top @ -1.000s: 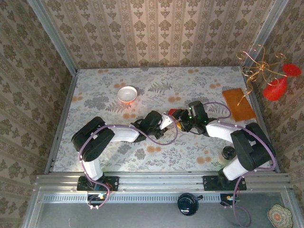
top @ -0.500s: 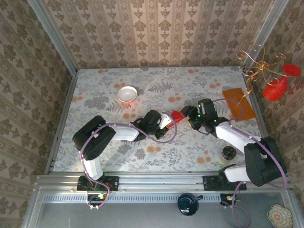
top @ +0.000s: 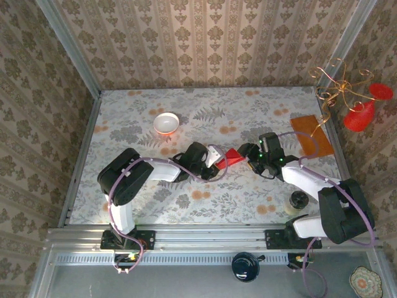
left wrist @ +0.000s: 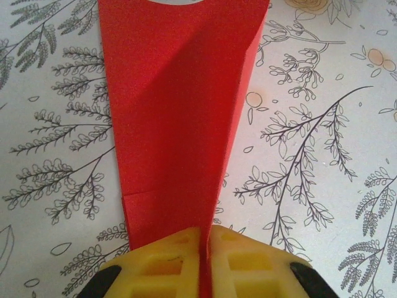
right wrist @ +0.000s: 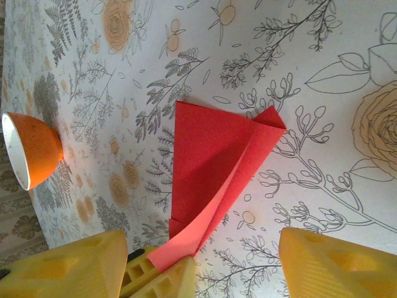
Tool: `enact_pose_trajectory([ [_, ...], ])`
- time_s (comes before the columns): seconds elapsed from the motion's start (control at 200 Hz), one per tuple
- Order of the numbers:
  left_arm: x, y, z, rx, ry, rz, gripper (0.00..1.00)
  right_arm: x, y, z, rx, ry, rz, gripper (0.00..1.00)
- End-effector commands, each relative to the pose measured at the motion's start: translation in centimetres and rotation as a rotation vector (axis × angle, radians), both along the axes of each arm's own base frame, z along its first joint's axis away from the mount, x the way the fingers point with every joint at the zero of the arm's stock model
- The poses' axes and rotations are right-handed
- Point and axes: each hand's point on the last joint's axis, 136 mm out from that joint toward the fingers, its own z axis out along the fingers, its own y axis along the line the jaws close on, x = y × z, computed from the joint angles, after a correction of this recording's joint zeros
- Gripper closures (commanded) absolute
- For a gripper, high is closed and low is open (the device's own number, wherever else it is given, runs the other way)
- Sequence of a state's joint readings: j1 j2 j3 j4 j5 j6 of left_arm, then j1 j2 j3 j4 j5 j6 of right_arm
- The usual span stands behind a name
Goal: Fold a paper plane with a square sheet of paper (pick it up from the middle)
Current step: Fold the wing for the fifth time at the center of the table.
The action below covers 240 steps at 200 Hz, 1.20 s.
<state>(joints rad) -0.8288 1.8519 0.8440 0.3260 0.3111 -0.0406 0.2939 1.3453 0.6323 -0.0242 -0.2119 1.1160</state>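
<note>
Red paper, folded into a long wedge: the paper plane (top: 232, 157) is mid-table, right between the two arms, over the flowered tablecloth (top: 124, 112). The left gripper (left wrist: 203, 248) is clamped tight on the narrow end, yellow pads (left wrist: 161, 261) pressed together with the red sheet pinched between them. One flap lifts off the rest along the crease. The right gripper (top: 249, 153) sits just beside the wide end, fingers spread wide, gripping nothing and not touching the paper. An orange-and-white bowl (top: 166, 123) stands well apart, toward the back left.
</note>
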Motion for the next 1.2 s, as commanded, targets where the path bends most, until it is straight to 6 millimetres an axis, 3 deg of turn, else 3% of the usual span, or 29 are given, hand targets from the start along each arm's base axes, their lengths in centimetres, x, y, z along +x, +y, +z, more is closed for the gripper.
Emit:
enact_pose_trajectory([
  [0.0,0.0,0.0,-0.1,-0.019,0.108,0.024,0.89,-0.4,-1.2,-0.1,-0.057,-0.01,-0.007,0.32],
  [0.185,0.4,0.3,0.2,-0.019,0.235,0.07,0.91,-0.5,-1.1,-0.2,-0.088,-0.038,0.048,0.32],
  [0.45,-0.1,-0.2,0.5,-0.023,0.415,0.096,0.91,-0.3,1.4,-0.5,-0.044,-0.057,0.202,0.32],
  [0.52,-0.1,-0.4,0.5,-0.029,0.446,0.099,0.91,-0.3,2.1,-1.5,-0.044,-0.028,0.237,0.32],
  [1.195,0.0,-0.4,-0.5,-0.062,0.562,0.137,0.9,0.4,4.8,-4.3,-0.15,0.082,0.377,0.35],
])
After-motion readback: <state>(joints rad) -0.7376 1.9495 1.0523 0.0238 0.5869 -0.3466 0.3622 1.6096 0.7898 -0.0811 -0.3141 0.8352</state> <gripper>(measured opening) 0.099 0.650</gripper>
